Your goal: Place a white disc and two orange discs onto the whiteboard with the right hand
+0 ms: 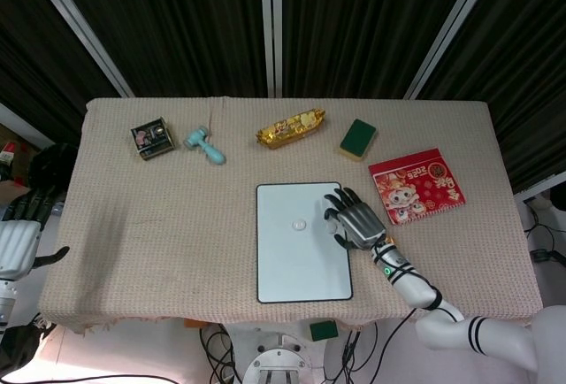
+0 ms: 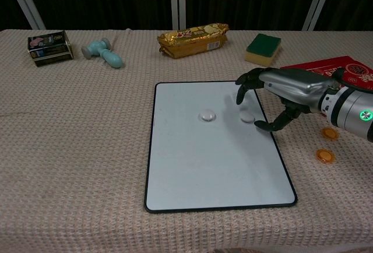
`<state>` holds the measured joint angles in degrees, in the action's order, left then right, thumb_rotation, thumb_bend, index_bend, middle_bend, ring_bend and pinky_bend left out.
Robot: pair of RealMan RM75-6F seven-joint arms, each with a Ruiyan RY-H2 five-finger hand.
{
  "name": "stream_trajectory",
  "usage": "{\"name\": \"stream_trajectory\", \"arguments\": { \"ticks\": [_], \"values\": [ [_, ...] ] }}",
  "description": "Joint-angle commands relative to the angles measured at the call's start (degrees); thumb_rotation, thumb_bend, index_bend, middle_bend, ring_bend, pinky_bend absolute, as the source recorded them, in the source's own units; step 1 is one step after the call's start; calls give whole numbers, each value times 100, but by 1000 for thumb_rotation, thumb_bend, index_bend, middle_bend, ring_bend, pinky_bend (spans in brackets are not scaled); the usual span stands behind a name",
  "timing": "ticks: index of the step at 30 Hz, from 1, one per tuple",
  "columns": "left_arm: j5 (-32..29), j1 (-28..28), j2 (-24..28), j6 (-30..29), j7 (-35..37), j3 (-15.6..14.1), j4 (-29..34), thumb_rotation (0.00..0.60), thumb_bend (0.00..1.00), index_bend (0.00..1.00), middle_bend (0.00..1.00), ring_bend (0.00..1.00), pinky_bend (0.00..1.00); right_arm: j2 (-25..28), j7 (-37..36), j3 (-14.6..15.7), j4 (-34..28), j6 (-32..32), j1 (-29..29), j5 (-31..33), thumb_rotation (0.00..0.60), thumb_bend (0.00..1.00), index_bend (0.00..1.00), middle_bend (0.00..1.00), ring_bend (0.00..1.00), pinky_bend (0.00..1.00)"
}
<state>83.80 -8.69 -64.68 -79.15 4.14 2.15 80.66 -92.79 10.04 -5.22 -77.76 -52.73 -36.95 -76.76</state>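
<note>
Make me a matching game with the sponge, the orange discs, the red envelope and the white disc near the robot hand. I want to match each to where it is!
1 sponge
2 orange discs
3 red envelope
4 white disc

A on the whiteboard
B on the cloth, right of the whiteboard
C beside the gold snack pack
D behind the right robot hand

Pairs: 1-C, 2-B, 3-D, 4-A

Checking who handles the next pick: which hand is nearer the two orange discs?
Right. The right hand hovers over the whiteboard's right edge, just left of the orange discs. The left hand hangs off the table's far left side.
</note>
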Motion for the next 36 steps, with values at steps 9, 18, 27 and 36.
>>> {"name": "stream_trajectory", "arguments": {
  "ticks": [9, 18, 27, 36],
  "values": [
    [-15, 7, 0, 4, 6, 1, -5, 600, 128, 107, 42, 0, 102, -70, -277, 20, 154, -90, -16, -175, 600, 240, 0, 40, 0, 0],
    [13, -8, 0, 10, -26, -5, 27, 600, 128, 107, 42, 0, 102, 5, -163, 124, 176, -395, 71, -440, 600, 299, 198, 41, 0, 0],
    [22, -5, 17, -18, -63, 0, 71, 600, 127, 107, 42, 0, 102, -218, 298, 230, 402, -460, 46, -596, 600, 318, 328, 41, 0, 0],
    [25, 5, 25, -33, -13, 1, 41, 600, 128, 107, 42, 0, 102, -337, 320, 215, 564, -473, 55, -590, 600, 350, 378, 41, 0, 0]
  ]
}}
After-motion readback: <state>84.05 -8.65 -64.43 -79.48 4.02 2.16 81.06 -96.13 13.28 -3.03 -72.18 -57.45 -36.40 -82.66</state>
